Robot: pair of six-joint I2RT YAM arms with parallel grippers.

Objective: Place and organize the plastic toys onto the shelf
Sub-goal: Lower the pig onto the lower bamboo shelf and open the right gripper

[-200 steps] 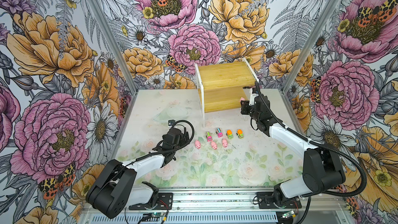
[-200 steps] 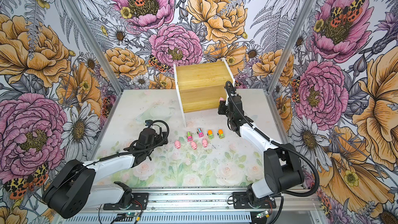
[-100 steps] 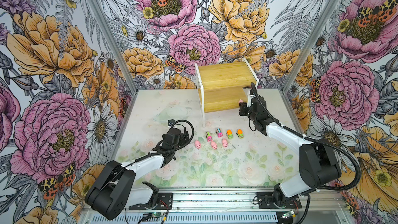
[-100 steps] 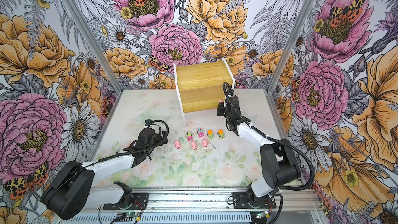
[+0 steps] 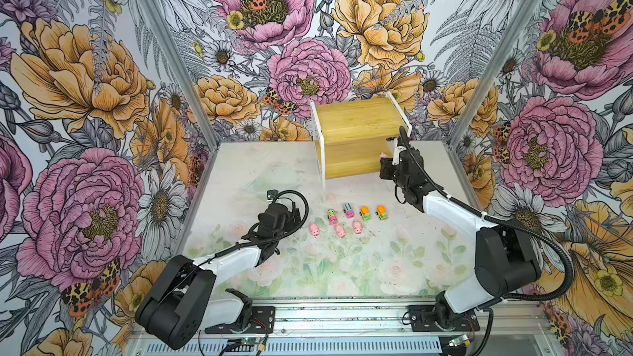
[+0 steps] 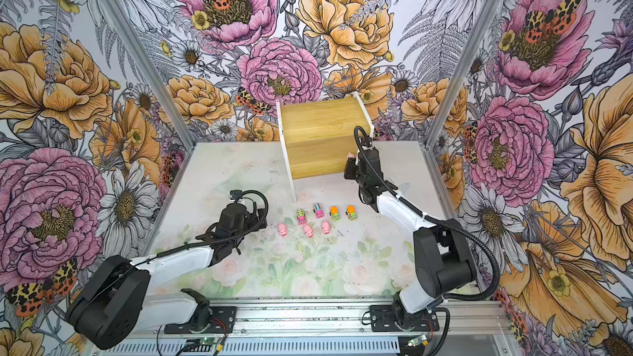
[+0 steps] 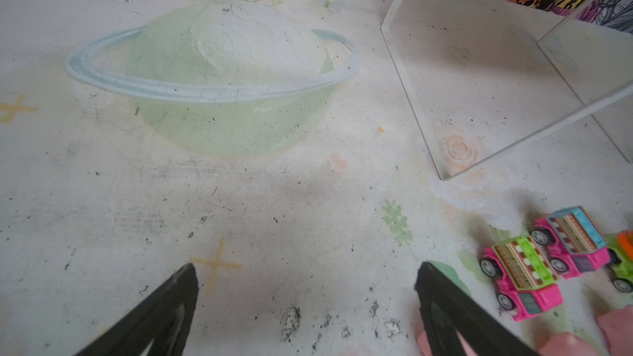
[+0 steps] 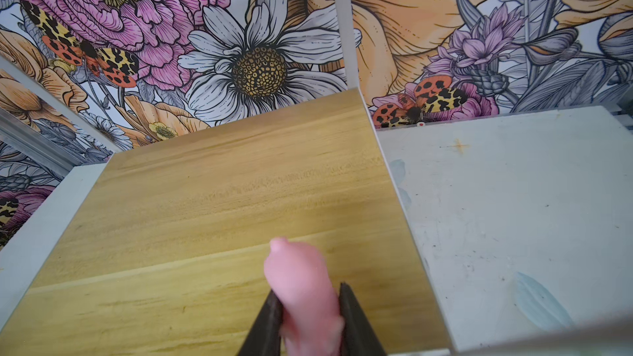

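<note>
The shelf point(image 5: 359, 121) point(image 6: 318, 114) stands at the back of the table, its bamboo boards bare in both top views. My right gripper point(image 8: 310, 294) point(image 5: 385, 163) is shut on a pink pig point(image 8: 301, 279) point(image 5: 383, 155) point(image 6: 349, 155) above the lower board point(image 8: 205, 303), near its right end. Three pigs point(image 5: 340, 231) point(image 6: 308, 230), two pink trucks point(image 5: 331, 216) point(image 7: 520, 279) and two green trucks point(image 5: 365, 213) point(image 6: 335, 213) sit in rows on the table. My left gripper point(image 7: 306, 272) point(image 5: 293, 216) is open and empty, low over the mat just left of the toys.
Flowered walls close in the back and both sides, with metal posts point(image 5: 171, 63) at the corners. The shelf's white frame leg point(image 7: 411, 97) stands just behind the toy rows. A rail point(image 5: 342, 316) with both arm bases runs along the front edge.
My right gripper has carried the pig a little to the left along the shelf's lower board. The left arm and the toys on the table have not moved.
</note>
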